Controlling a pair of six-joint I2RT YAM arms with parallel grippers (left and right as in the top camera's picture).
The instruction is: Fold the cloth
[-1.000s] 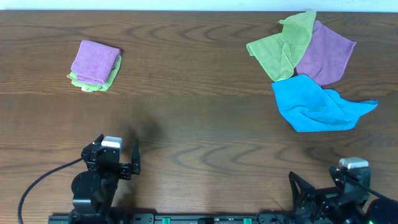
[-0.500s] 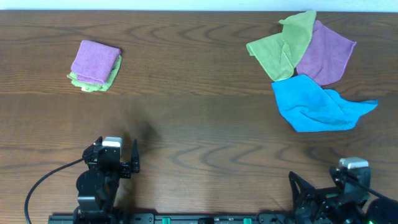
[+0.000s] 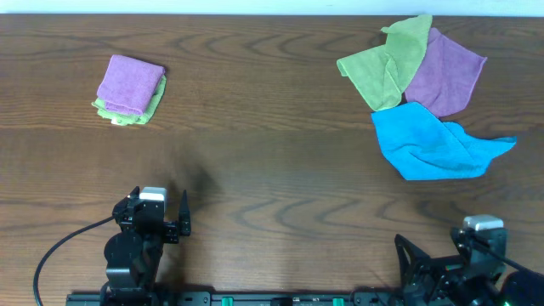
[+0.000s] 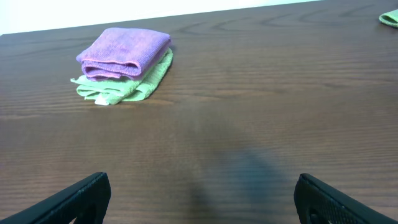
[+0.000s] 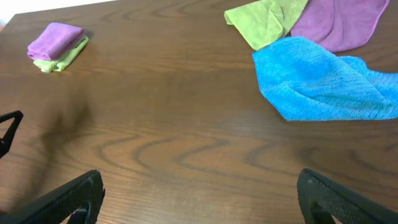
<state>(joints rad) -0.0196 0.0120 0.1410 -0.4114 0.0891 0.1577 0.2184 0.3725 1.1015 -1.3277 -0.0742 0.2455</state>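
blue cloth at two o'clock touched purple cloth; left gripper and right gripper gaped empty; i risked dragging neither.

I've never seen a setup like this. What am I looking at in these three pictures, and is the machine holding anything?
These are two robot arms at a wooden table. One picture looks down from above; the others come from wrist cameras, so the dark prongs are the left hand and right hand. Both are open, holding nothing. A folded purple cloth lies on a folded green cloth. Elsewhere lie a loose green cloth, a loose purple cloth and a blue cloth.
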